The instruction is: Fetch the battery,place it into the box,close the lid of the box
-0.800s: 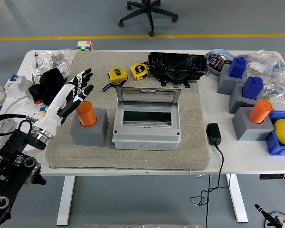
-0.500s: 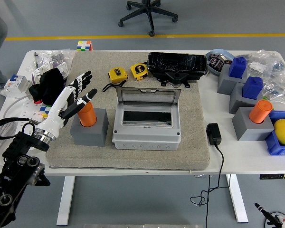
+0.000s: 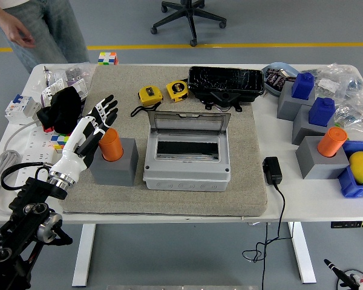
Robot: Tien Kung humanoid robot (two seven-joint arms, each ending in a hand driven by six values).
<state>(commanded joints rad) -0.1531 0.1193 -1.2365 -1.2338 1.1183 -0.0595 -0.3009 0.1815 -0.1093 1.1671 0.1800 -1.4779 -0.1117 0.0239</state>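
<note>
Orange cylinder battery [image 3: 111, 145] stands upright in the top of a grey square block [image 3: 115, 164] on the left part of a beige felt mat [image 3: 169, 90] that covers the middle of the white bench [image 3: 308, 193]. The robot's left hand [image 3: 92, 128], black and white with five fingers, hangs just left of the battery with its fingers [image 3: 106, 106] spread and pointing up and away over the mat, holding nothing; whether it touches the cylinder cannot be told. Just right of the block sits the grey plastic box [image 3: 186, 162], its clear-windowed lid [image 3: 188, 122] raised at the far side and its dark slot uncovered. A second orange cylinder [image 3: 331, 142] stands in another grey block [image 3: 322, 160] near the bench's right edge. At the top left, a person [image 3: 39, 27] stands beyond the bench.
</note>
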